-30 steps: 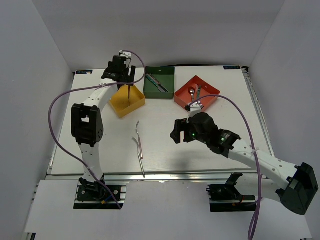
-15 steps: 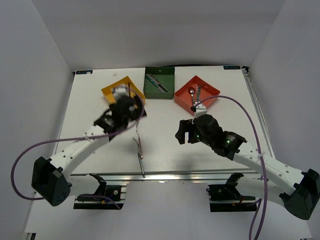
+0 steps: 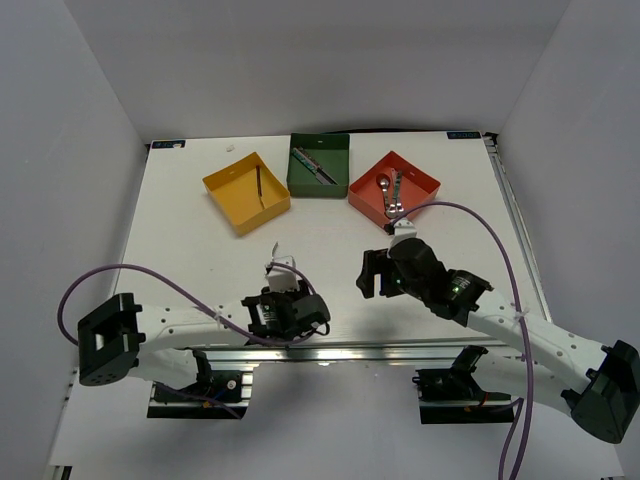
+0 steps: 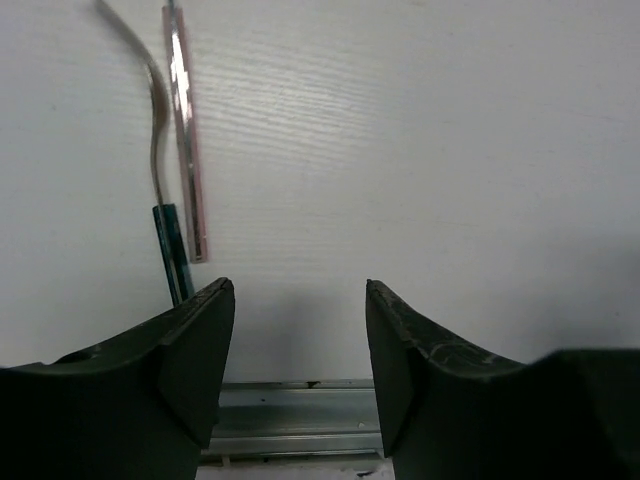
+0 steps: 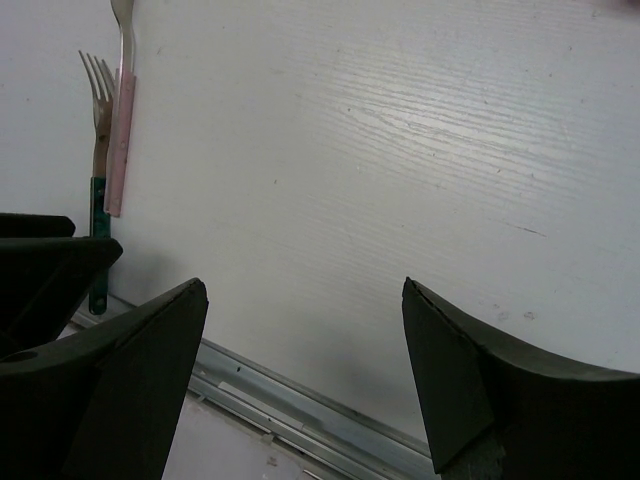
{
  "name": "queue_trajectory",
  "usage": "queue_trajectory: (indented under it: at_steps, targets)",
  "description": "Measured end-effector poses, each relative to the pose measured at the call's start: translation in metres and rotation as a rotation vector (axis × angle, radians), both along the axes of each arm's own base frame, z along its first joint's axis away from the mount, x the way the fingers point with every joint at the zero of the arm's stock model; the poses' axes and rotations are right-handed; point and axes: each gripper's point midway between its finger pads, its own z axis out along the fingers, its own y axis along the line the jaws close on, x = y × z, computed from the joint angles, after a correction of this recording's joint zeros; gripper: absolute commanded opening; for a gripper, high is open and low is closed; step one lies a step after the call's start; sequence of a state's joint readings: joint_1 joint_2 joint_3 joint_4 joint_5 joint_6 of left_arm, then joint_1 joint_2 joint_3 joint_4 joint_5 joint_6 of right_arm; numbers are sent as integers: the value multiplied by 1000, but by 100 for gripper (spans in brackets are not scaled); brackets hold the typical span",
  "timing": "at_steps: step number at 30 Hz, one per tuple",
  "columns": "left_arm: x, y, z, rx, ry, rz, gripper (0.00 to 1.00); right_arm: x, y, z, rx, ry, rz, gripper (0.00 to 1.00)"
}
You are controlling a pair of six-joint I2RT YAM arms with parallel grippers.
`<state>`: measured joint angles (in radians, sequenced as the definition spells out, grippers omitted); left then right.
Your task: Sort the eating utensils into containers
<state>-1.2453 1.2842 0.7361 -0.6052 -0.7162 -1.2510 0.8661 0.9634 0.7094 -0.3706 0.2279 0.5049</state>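
Note:
My left gripper [image 3: 295,318] is open and empty, low over the near table edge. In the left wrist view [image 4: 300,330] a pink-handled utensil [image 4: 187,140] and a teal-handled fork [image 4: 166,215] lie just left of its fingers. My right gripper [image 3: 368,275] is open and empty at mid-table. Its wrist view [image 5: 305,320] shows the same fork [image 5: 98,130] and pink handle [image 5: 121,120] far left. The yellow tray [image 3: 228,190] holds one slim utensil [image 3: 259,182]. The dark green tray [image 3: 335,165] holds utensils [image 3: 315,165]. The red-orange tray [image 3: 415,180] holds spoons [image 3: 390,190].
The left arm lies folded along the near edge and covers most of the two loose utensils in the top view. A metal rail [image 4: 300,415] runs along the near table edge, also showing in the right wrist view [image 5: 300,395]. White walls enclose the table.
My left arm swung down to the near edge beside the two loose utensils. My right gripper drifted slightly nearer.

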Motion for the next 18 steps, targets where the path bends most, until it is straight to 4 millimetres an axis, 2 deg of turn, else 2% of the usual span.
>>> queue_trajectory:
  at_steps: [3, 10, 18]
  targets:
    - [-5, 6, -8, 21, 5, 34, 63, 0, 1, 1, 6, 1, 0, 83]
    - [-8, 17, -6, -27, -13, 95, 65, 0, 1, 1, 7, 1, 0, 83]
    - [-19, 51, -38, 27, 21, 153, 66, 0, 3, -2, 7, 7, 6, 83]
